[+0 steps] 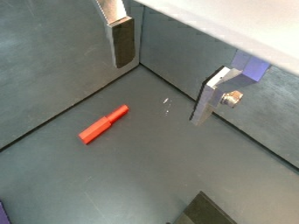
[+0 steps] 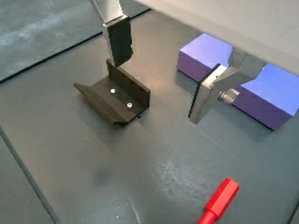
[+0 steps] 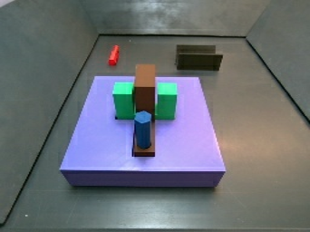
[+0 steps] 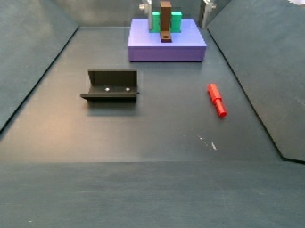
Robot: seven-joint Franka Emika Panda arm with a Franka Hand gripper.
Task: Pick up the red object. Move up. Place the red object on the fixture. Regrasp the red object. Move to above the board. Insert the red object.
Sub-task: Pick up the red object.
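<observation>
Gripper [image 2: 163,74] high over floor, fingers apart, nothing held | peg [image 4: 217,99] flat at right of frame, free for pickup | fixture [image 4: 112,86] left, trough empty | board [image 3: 145,136] awaits insert

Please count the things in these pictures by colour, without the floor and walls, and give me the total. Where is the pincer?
Red: 1, the red object
Purple: 1, the board
Green: 2, blocks
Brown: 1, upright bar
Blue: 1, peg
Dark olive: 1, the fixture
Total: 7
The pincer hangs open above the floor, holding nothing.
</observation>
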